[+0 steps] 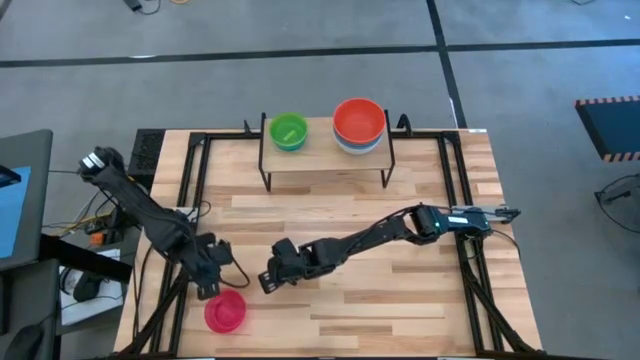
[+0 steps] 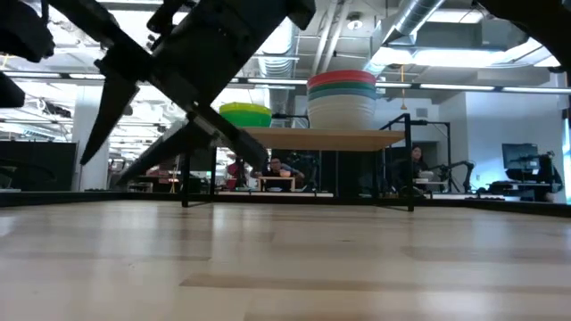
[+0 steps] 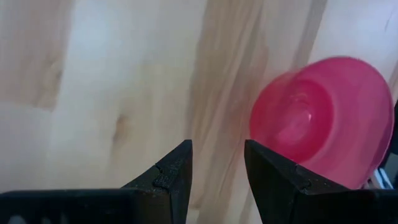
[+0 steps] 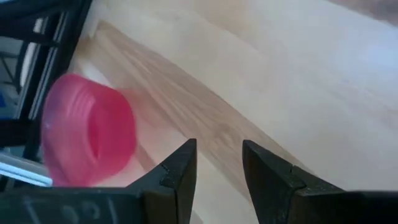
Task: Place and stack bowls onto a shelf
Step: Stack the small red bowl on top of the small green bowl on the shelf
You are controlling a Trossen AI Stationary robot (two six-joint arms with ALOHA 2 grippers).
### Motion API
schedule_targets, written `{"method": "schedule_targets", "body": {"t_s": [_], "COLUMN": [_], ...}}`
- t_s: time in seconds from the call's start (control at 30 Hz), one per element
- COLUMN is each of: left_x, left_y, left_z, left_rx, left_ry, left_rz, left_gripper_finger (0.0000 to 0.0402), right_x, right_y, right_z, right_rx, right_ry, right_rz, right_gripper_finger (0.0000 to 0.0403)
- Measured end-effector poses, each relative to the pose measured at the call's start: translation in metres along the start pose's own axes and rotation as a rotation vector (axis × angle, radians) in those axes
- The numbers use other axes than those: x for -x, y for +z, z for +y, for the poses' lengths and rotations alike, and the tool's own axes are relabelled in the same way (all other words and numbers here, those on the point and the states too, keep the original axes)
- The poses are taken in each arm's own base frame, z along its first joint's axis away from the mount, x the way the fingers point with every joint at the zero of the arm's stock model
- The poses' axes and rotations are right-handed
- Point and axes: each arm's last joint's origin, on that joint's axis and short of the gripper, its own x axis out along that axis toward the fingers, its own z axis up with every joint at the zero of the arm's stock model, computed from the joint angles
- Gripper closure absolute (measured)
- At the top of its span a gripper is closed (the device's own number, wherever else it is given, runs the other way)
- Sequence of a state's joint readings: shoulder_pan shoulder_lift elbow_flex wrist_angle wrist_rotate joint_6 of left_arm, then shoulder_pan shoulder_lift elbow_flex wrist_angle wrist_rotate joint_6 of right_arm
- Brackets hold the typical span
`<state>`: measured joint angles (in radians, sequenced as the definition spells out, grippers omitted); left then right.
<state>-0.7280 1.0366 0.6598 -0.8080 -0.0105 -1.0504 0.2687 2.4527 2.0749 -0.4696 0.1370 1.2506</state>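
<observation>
Looking down, I see the shelf [image 1: 325,163] holding a lime green bowl [image 1: 288,131] and a red-orange-topped stack [image 1: 359,125] (both hold nothing). An empty pink bowl [image 1: 225,311] sits on the table by my left gripper [image 1: 208,288]; right gripper [image 1: 268,281] nearby, both parted, gripping nothing.

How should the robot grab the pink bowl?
Probably by its rim. The pink bowl sits upright, mouth up, alone near the table's front left corner. The left gripper, empty beside it, could come from above, one finger inside the thin wall and one outside.
</observation>
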Motion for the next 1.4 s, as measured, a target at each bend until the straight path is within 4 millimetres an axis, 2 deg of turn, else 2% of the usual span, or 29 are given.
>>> {"method": "schedule_targets", "body": {"t_s": [0.07,0.2,0.37,0.5,0.6,0.73,0.83,0.97,1.07,1.2,1.4], "left_x": [-0.007,-0.022,-0.037,-0.048,-0.056,-0.06,-0.057,-0.042,-0.021,0.018,0.093], "left_y": [0.003,0.007,0.008,0.008,0.008,0.009,0.014,0.028,0.043,0.067,0.103], "left_z": [-0.005,-0.018,-0.025,-0.025,-0.025,-0.025,-0.024,-0.024,-0.021,-0.01,0.017], "left_rx": [-0.016,-0.057,-0.097,-0.108,-0.117,-0.147,-0.139,-0.14,-0.141,-0.103,-0.008], "left_ry": [-0.012,-0.065,-0.078,-0.034,-0.007,0.011,0.008,-0.01,-0.007,0.029,0.18], "left_rz": [0.006,0.029,0.061,0.084,0.099,0.102,0.089,0.025,-0.028,-0.139,-0.461], "left_gripper_finger": [0.0272,0.0272,0.0272,0.0278,0.0309,0.0382,0.0395,0.04,0.0401,0.0401,0.0401], "right_x": [0.003,0.021,0.059,0.09,0.117,0.153,0.181,0.217,0.239,0.268,0.307], "right_y": [0.0,0.007,0.017,0.014,0.011,0.01,0.014,0.024,0.031,0.043,0.057], "right_z": [0.0,0.002,0.002,0.003,0.005,0.005,0.003,0.001,-0.002,-0.01,-0.022], "right_rx": [0.007,0.032,0.072,0.12,0.154,0.198,0.219,0.226,0.238,0.237,0.244], "right_ry": [-0.016,-0.058,-0.175,-0.273,-0.33,-0.402,-0.441,-0.451,-0.461,-0.494,-0.514], "right_rz": [0.009,0.007,-0.015,-0.04,-0.065,-0.103,-0.127,-0.156,-0.181,-0.203,-0.238], "right_gripper_finger": [0.025,0.025,0.025,0.025,0.025,0.025,0.025,0.0252,0.026,0.0277,0.0295]}}
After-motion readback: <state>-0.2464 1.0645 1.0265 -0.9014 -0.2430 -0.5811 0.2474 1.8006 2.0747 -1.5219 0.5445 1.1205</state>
